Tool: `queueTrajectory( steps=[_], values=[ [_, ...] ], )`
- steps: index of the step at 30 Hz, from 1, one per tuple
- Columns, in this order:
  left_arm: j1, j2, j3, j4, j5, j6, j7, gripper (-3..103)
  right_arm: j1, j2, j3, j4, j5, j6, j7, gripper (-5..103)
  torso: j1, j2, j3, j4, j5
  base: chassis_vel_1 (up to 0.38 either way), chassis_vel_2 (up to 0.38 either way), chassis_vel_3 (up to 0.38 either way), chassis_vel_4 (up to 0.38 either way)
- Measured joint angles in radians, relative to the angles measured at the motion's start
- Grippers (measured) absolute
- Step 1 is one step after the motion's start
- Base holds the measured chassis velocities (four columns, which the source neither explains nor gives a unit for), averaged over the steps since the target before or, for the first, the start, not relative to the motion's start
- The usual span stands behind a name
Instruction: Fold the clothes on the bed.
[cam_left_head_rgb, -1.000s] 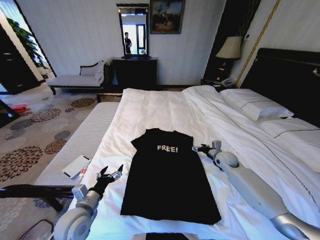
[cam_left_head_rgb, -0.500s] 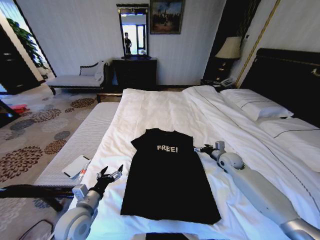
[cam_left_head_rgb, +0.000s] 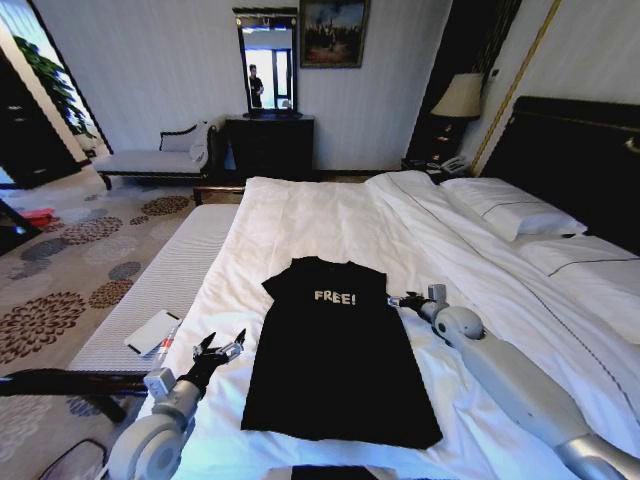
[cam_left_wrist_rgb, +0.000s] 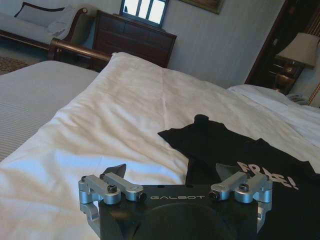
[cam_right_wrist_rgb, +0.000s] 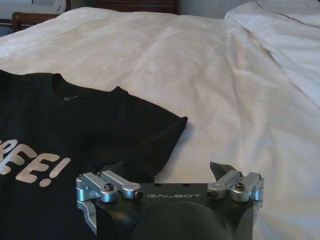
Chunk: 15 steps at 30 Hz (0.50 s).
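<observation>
Black T-shirt (cam_left_head_rgb: 335, 350) lies flat, face up, on the white duvet at the foot of the bed (cam_left_head_rgb: 330, 215); you have one garment to fold. Left gripper (cam_left_head_rgb: 222, 350) sits just beside its left edge, fingers apart. Right gripper (cam_left_head_rgb: 408, 300) sits at the right shoulder, fingers apart. Both look staged for a two-sided pinch. One card (cam_left_head_rgb: 152, 331) lies on the bench (cam_left_head_rgb: 170, 280).

Hotel-style bedroom. Large bed (cam_left_head_rgb: 330, 215) with white duvet, piped pillows (cam_left_head_rgb: 512, 212) at right and a tall dark headboard (cam_left_head_rgb: 580, 160) fills the centre. Bedside lamp (cam_left_head_rgb: 460, 97) upper right; dark dresser (cam_left_head_rgb: 270, 145) with mirror (cam_left_head_rgb: 267, 62) top centre; framed picture (cam_left_head_rgb: 333, 32) beside it; chaise bench (cam_left_head_rgb: 160, 158) upper left; floral carpet (cam_left_head_rgb: 70, 270) at left.
</observation>
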Motion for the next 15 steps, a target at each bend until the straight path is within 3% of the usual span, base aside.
queueTrajectory(
  steps=[15],
  values=[
    [-0.004,0.006,-0.006,-0.002,-0.01,0.001,-0.003,100,0.034,-0.001,-0.036,-0.064,0.0,0.0,-0.002,98,0.0,0.0,0.0,0.0,0.0,0.0,0.0,0.0,0.0]
  ],
)
